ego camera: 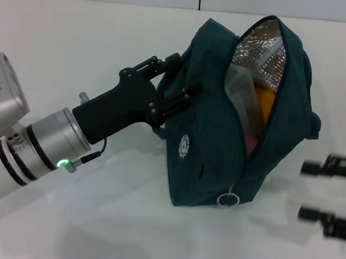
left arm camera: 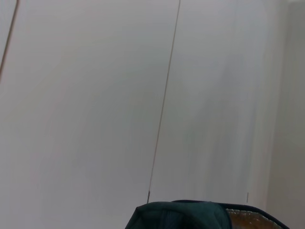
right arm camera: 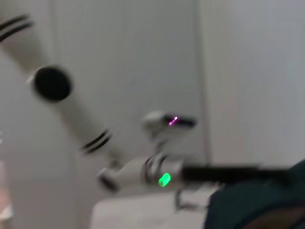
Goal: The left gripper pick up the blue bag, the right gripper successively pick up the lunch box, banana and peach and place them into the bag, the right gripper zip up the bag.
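Inspection from the near edge outward: we find the right gripper (ego camera: 318, 193) raised over the right side of the white surface (ego camera: 95, 57), just beside the blue bag (ego camera: 202, 138) and not touching it. Its two fingers (ego camera: 315, 169) stand spread apart and hold nothing.

Nearest on the bag itself, the ring zipper pull (ego camera: 228, 199) hangs at the low near end of the opening. We note that the zip is undone along its whole visible length.

Further in, the left gripper (ego camera: 167, 84) steadies the bag at its left side, fingers spread open against the fabric there, so that the bag sits propped and tilted with its mouth facing the right arm.

Inside the gaping mouth we see a pale clear shape that we take for the lunch box (ego camera: 239, 87), an orange-yellow patch that we take for the banana (ego camera: 264, 103), and a sliver of pink lower down, likely the peach (ego camera: 250, 141). Silver lining shows at the far end.

Our judgement: all three items appear loaded, and only the zipping remains. The right gripper has yet to take the ring.
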### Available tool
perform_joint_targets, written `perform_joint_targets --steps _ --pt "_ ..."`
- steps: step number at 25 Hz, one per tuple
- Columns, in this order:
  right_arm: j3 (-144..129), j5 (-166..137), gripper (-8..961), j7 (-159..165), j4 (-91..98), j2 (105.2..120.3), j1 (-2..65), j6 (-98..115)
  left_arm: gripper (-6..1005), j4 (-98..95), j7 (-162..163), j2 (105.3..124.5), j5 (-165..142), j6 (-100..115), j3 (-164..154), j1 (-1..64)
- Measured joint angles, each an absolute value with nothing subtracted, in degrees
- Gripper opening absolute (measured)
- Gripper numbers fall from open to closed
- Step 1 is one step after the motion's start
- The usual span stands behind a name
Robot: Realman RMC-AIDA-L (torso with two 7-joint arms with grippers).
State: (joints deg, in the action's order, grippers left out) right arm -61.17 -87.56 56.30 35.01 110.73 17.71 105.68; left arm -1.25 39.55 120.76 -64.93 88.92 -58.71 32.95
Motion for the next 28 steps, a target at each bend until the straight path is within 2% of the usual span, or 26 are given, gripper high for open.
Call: perform_joint_targets --steps 4,10,21,28 --pt "-61.17 -94.85 620 57.64 34.42 111.78 19.87 104.6 669 -1.23 39.55 120.76 -64.94 88.88 -58.71 33.07" --pt "-62.18 -100.54 617 59.58 33.93 115.07 21.89 95.52 668 -1.19 39.55 120.76 -64.96 88.39 -58.71 34.02" --pt "-64.76 -101.18 590 63.14 26.15 115.71 29.1 88.39 668 0.29 39.55 120.76 -63.88 88.05 -58.62 35.44" --pt "-67.63 -101.1 574 64.57 25.15 115.84 30.92 87.58 668 0.92 39.55 120.76 -63.57 88.07 -58.62 35.99"
